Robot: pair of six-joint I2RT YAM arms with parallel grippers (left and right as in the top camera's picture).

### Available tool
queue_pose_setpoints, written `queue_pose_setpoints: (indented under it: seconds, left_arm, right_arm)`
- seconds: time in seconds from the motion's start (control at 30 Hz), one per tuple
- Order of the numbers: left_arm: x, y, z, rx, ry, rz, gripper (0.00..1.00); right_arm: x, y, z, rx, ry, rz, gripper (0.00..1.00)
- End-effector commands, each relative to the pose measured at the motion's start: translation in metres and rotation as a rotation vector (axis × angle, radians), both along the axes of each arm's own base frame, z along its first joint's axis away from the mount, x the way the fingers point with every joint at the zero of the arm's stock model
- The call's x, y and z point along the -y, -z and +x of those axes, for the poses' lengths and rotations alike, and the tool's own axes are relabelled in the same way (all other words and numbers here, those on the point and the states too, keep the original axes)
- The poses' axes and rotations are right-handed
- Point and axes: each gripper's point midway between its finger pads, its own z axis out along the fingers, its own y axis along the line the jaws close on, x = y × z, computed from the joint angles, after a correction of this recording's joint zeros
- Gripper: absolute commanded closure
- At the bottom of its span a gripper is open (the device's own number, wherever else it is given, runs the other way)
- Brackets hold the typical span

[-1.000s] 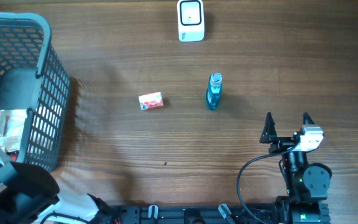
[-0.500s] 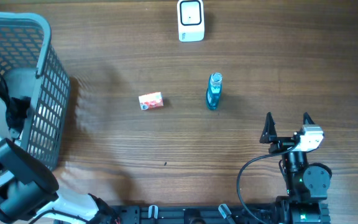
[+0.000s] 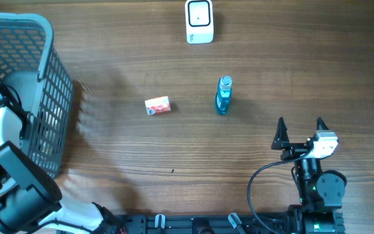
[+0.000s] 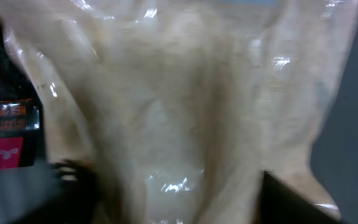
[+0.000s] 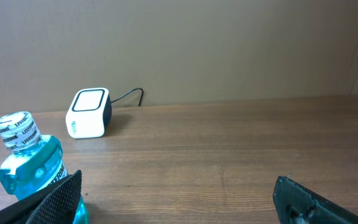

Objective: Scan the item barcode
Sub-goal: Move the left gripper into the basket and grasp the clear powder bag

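The white barcode scanner (image 3: 199, 21) stands at the table's far edge, also in the right wrist view as the scanner (image 5: 89, 113). My left arm (image 3: 2, 123) reaches down into the grey basket (image 3: 50, 78), which hides its gripper from above. In the left wrist view a clear plastic bag (image 4: 185, 106) of beige contents fills the frame, blurred, with my left gripper (image 4: 173, 196) astride it, one dark finger on each side. Whether the jaws press it is unclear. My right gripper (image 3: 300, 130) rests open at the front right, holding nothing.
A blue bottle (image 3: 223, 95) stands mid-table, close to the left finger in the right wrist view (image 5: 30, 158). A small red and white packet (image 3: 157, 105) lies to the bottle's left. A red and black package (image 4: 5, 124) sits beside the bag in the basket.
My left arm has swung over the basket and dipped into it, closing in on the bag. The right arm, bottle, packet and scanner have not moved.
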Motion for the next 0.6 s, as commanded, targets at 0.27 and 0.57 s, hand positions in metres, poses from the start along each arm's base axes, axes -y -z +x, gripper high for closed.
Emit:
queue_pose_setpoints:
  seconds: [0.27,0.57]
  left_arm:
    - [0.012,0.004,0.007,0.042,0.018,-0.063,0.96]
    - [0.016,-0.13,0.054,0.462,0.102,0.049,0.96]
  right_arm:
    - [-0.002,-0.001,0.0,0.005,-0.012,0.015,0.0]
    - [-0.002,-0.001,0.0,0.005,-0.012,0.015,0.0]
